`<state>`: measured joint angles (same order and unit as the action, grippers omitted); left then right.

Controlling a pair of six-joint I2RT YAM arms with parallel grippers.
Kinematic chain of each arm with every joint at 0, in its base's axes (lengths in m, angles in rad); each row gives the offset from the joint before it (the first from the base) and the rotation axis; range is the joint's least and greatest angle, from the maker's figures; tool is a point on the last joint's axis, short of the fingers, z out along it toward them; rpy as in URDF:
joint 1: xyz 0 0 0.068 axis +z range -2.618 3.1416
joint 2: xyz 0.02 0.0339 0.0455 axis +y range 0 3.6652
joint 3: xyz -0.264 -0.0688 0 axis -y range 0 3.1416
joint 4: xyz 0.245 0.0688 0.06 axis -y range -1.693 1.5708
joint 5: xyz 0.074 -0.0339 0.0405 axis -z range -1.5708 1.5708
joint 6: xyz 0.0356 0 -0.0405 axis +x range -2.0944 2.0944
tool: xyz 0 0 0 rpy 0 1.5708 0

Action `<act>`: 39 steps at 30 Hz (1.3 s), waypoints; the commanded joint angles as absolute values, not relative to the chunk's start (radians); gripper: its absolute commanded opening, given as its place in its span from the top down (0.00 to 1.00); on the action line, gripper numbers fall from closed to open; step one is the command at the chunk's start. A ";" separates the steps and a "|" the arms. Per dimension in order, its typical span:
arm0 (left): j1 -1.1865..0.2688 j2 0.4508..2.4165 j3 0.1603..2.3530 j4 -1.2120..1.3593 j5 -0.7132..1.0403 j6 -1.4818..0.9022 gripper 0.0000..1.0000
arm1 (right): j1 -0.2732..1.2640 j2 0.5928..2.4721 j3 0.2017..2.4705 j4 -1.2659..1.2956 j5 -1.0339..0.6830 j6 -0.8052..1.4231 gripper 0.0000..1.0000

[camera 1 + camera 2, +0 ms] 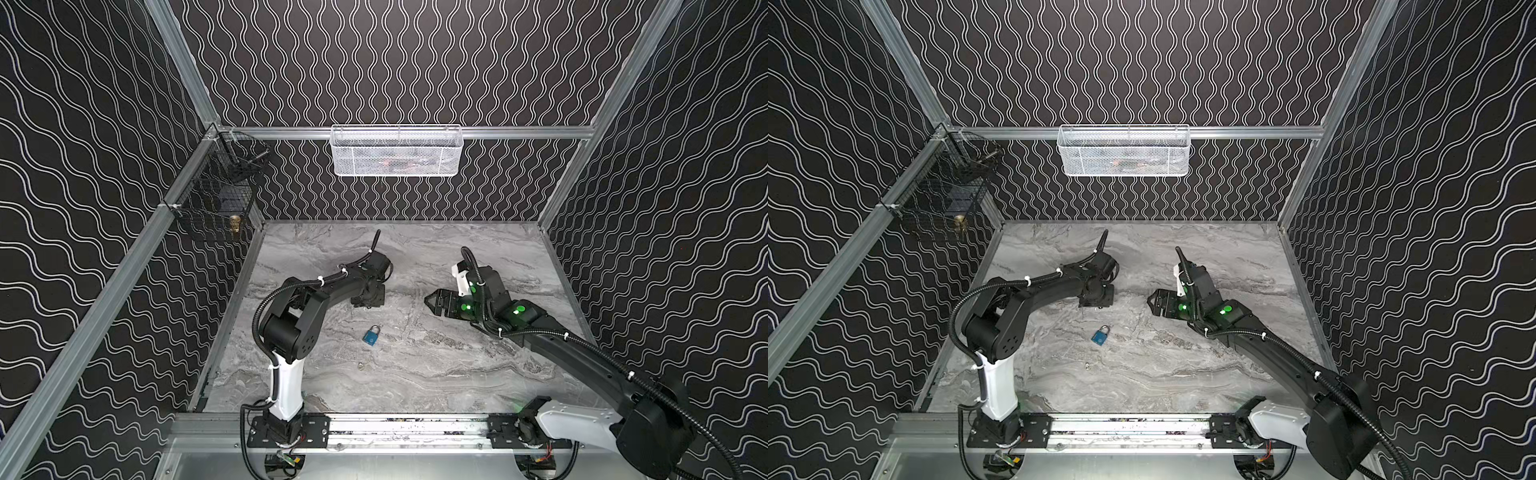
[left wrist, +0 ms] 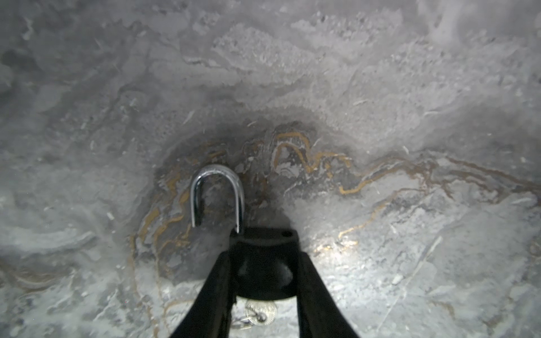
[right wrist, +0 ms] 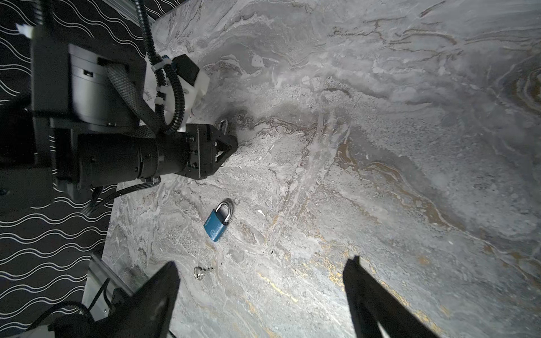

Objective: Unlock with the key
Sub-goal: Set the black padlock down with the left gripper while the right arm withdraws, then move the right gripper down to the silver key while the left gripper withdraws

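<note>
My left gripper (image 2: 263,259) is shut on a black padlock (image 2: 263,243), held low over the marble table (image 1: 436,374). Its silver shackle (image 2: 218,175) stands open, one leg free of the body. A silver key head (image 2: 260,311) with a ring shows at the body's lower end. In both top views the left gripper (image 1: 368,301) (image 1: 1096,301) points down near the table's middle. A blue padlock (image 1: 371,335) (image 3: 218,221) with its shackle closed lies nearer the front, and a loose key (image 1: 361,365) (image 3: 200,272) lies in front of it. My right gripper (image 1: 430,300) (image 3: 263,272) hovers open and holds nothing.
A white mesh basket (image 1: 397,151) hangs on the back wall. Black wire baskets (image 1: 216,208) hang at the back left corner. Patterned walls close in three sides, and a metal rail (image 1: 407,428) carrying both arm bases runs along the front.
</note>
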<state>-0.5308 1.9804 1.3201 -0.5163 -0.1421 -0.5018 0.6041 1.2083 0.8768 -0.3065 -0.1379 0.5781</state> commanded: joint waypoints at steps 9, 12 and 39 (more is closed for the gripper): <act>-0.527 1.979 1.351 -0.557 -0.134 -0.528 0.45 | 0.604 1.236 0.918 -0.312 -0.150 0.541 0.11; -0.526 1.974 1.357 -0.565 -0.136 -0.528 0.39 | 0.604 1.246 0.936 -0.331 -0.153 0.530 0.11; -0.421 1.388 0.970 -0.444 0.045 -0.576 0.22 | 0.896 1.408 1.027 -0.352 0.006 0.699 0.11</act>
